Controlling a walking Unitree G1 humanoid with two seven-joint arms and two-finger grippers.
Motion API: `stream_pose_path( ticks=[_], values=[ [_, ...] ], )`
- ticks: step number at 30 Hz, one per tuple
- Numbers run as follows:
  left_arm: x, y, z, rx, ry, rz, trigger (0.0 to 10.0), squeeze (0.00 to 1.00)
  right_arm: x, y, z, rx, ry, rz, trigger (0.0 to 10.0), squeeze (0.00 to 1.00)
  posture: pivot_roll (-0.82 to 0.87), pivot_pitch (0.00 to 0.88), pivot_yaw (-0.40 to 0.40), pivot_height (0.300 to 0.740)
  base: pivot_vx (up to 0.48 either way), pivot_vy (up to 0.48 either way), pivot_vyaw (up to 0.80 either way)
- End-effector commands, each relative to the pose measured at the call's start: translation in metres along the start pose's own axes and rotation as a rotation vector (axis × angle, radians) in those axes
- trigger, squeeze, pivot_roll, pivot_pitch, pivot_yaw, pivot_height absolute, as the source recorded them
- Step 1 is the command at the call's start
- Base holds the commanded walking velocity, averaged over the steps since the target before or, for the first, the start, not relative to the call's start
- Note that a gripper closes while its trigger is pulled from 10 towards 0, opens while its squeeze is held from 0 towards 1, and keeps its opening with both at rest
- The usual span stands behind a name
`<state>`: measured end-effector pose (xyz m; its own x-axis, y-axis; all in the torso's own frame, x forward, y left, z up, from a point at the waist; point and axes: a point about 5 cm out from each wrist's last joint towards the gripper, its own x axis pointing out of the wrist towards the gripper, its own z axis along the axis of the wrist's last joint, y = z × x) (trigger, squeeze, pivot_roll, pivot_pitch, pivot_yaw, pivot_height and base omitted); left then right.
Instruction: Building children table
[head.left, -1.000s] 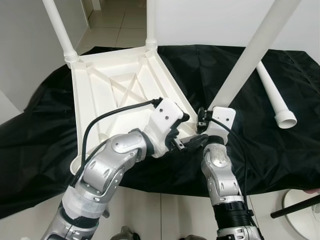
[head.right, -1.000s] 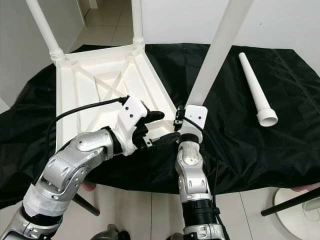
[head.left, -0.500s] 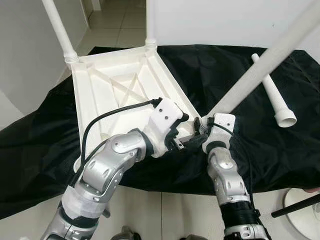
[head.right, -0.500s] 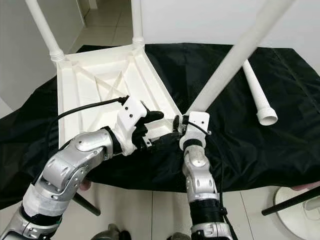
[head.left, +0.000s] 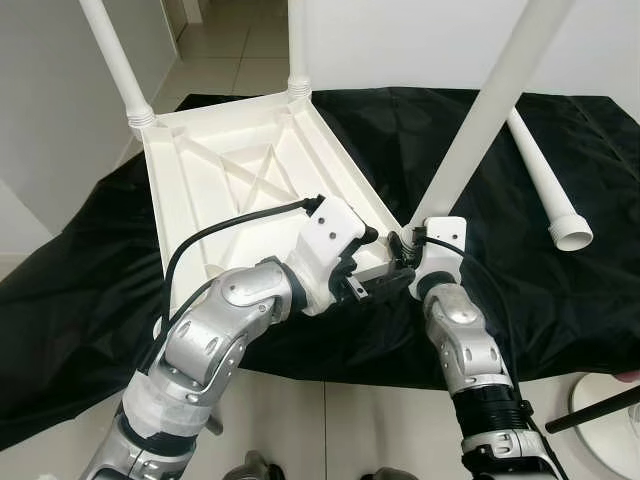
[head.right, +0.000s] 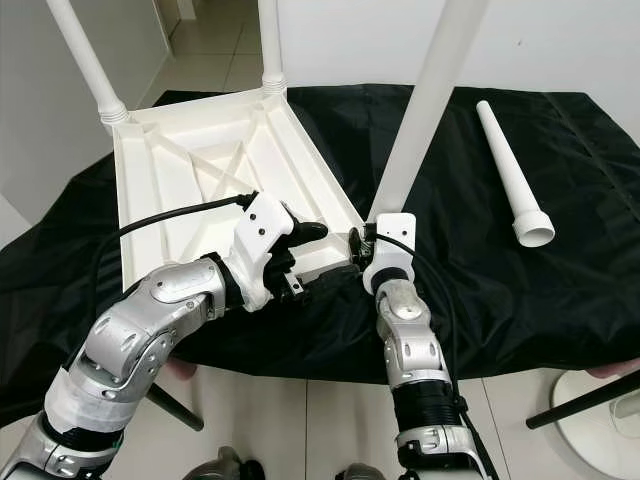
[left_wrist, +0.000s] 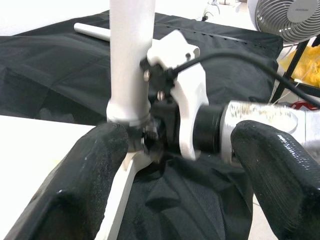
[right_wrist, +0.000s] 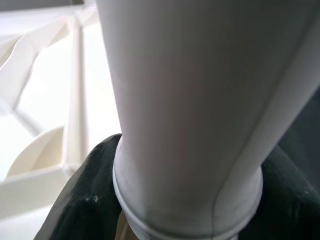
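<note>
A white plastic tabletop (head.left: 230, 190) lies upside down at centre-left on a black cloth (head.left: 480, 290), so its corner sockets face up for legs. The right gripper (head.left: 405, 250), clamped around a white leg (head.left: 480, 120), stands it on the near right corner, mid-frame. The left gripper (head.left: 372, 285), fingers spread open, hovers near that corner, touching nothing.

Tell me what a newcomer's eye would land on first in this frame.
The upturned white table top on the black cloth, two legs already standing at its far corners. At its near right corner the right gripper is shut on a third table leg rising steeply, with the left gripper open beside it. A spare leg lies on the cloth to the right.
</note>
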<state>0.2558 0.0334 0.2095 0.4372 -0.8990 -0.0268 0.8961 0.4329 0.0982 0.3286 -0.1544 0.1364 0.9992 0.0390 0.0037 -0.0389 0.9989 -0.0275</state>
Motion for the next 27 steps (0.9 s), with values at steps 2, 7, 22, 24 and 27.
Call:
stream_pose_path(
  ticks=[2,7,22,24,27],
  values=[
    [-0.001,0.004,0.001,0.004,0.004,0.023,10.0,0.0,0.002,-0.003,0.001,0.0,-0.005,0.015,0.0,0.0,-0.04,0.033,0.073,0.74,0.0,0.0,0.0],
    [-0.001,0.004,0.001,0.005,0.003,0.025,10.0,0.0,0.002,-0.008,0.001,-0.009,-0.005,0.015,3.3,0.0,-0.04,0.034,0.074,0.74,0.0,0.0,0.0],
    [0.008,0.023,0.032,-0.052,-0.125,0.017,10.0,1.0,-0.007,-0.017,0.013,-0.084,0.013,0.141,10.0,0.0,-0.03,0.013,0.054,0.74,0.0,0.0,0.0],
    [0.016,0.03,0.041,-0.003,-0.135,0.043,10.0,0.38,-0.008,-0.018,0.017,-0.114,0.025,0.205,10.0,0.0,-0.03,0.013,0.054,0.74,0.0,0.0,0.0],
    [0.021,0.033,0.049,-0.004,-0.163,0.041,10.0,0.0,-0.008,-0.017,0.019,-0.144,0.024,0.237,10.0,0.0,-0.05,0.0,0.061,0.74,0.0,0.0,0.0]
  ],
)
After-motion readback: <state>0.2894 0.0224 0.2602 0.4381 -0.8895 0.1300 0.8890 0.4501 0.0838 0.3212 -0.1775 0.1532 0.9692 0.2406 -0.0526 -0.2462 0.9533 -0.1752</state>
